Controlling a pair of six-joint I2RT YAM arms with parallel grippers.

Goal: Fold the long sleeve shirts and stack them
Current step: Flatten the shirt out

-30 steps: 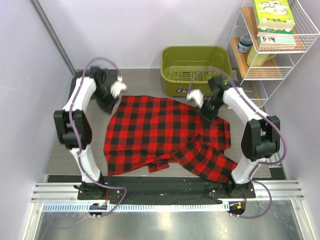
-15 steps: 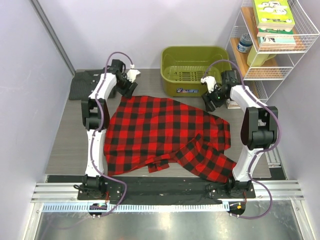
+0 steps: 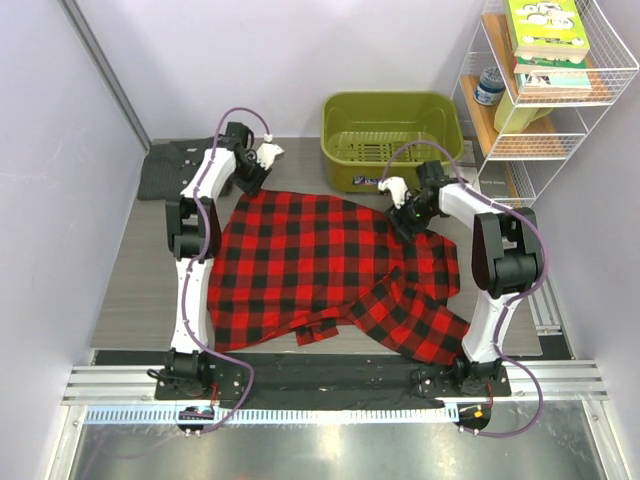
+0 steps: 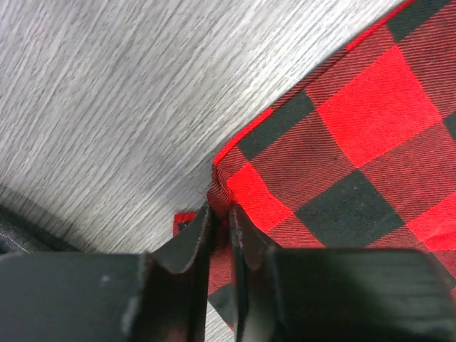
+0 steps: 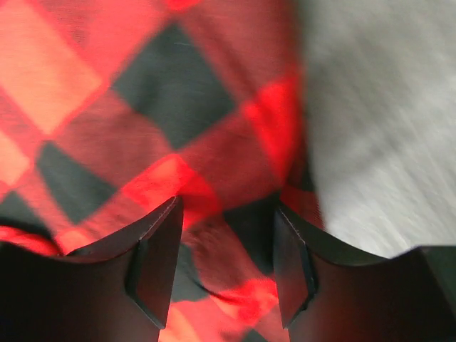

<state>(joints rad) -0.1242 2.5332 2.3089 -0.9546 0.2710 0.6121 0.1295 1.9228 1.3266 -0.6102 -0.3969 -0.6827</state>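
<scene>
plaid shirt (image 3: 320, 270) lies flat on the near side of the green bin (image 3: 392, 140), far hem running left-right. right gripper (image 5: 224, 235) in front of the bin, jaws apart over the hem's right end; it was off the cloth half a second ago. left gripper (image 4: 221, 214) left of the bin, pinching the far-left corner. grey shirt (image 3: 170, 165) further left.

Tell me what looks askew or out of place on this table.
The red-and-black plaid shirt lies crooked rather than flat. Its near-right part is bunched, with a flap of cloth folded diagonally across it. The dark grey shirt sits neatly folded at the far-left corner.
</scene>
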